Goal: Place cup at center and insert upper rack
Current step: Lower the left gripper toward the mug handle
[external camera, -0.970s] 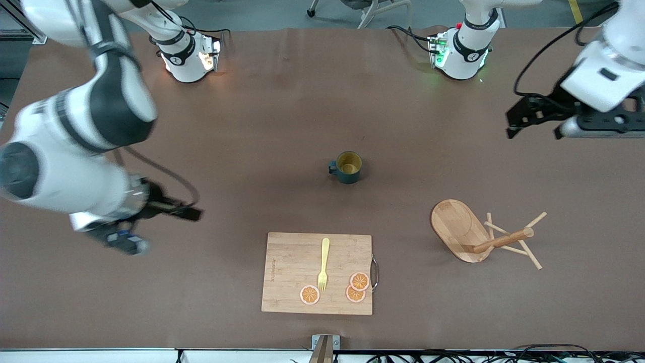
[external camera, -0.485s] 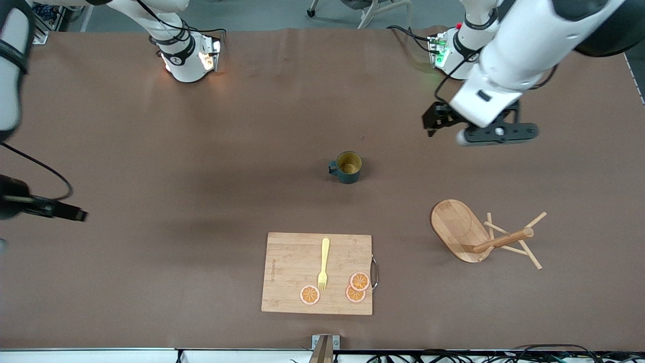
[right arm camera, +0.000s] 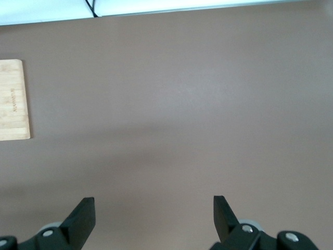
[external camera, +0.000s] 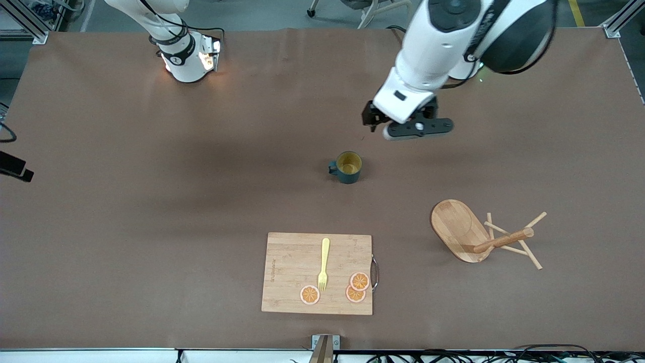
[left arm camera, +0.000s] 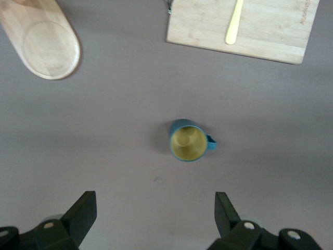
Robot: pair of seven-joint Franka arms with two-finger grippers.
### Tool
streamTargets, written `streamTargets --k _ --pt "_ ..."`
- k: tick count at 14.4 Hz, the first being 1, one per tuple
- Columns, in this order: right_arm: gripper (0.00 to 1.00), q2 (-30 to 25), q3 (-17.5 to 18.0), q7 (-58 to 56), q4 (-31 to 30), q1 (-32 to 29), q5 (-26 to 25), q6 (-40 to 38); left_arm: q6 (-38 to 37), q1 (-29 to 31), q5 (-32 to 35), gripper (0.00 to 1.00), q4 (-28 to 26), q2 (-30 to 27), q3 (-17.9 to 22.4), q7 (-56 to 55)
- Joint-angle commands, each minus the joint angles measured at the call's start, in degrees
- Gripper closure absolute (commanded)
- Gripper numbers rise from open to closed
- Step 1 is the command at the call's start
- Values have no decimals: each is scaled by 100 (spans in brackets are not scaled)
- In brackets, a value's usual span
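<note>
Left gripper, jaws wide and empty, hangs upper centre, above the table. The cup stands just below it in frame. Right gripper, also wide, sits at the frame's left edge.

Robotics lab/test cell, not a home. Two white Franka arm bases bolted onto a big brown-covered desk, loose cables along its edge, aluminium frame posts at corners, grey shop floor w/ an office-chair base.
</note>
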Motion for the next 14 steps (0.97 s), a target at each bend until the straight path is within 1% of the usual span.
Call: streamTargets --k 1,3,4,5,8,9,12,14 --pt "0 -712 -102 -42 -1045 156 -55 312 658 -453 446 0 -485 -54 -4 -833" --pt "0 -713 -461 -33 -1028 594 -47 312 1097 -901 963 0 -766 -28 -4 -1692" --pt "0 -713 -637 -33 -1028 806 -47 320 1273 -1086 1236 0 -837 77 -4 -2167" --pt "0 -731 -656 -42 -1080 825 -29 312 1362 -1279 1508 0 -829 234 -4 -2633" --pt "0 -1213 -630 -59 -1843 852 -20 557 1530 -1728 2361 0 -829 691 -4 -3873" --pt "0 -1301 -630 -59 -1976 852 -20 593 1539 -1869 2616 0 -829 850 -4 -4251" --pt "0 -1363 -630 -51 -2065 852 -20 593 1810 -2107 3170 0 -829 1166 -4 -5140" --pt "0 -1364 -630 -51 -2065 869 -20 628 1899 -2177 3478 0 -829 1334 -4 -5475"
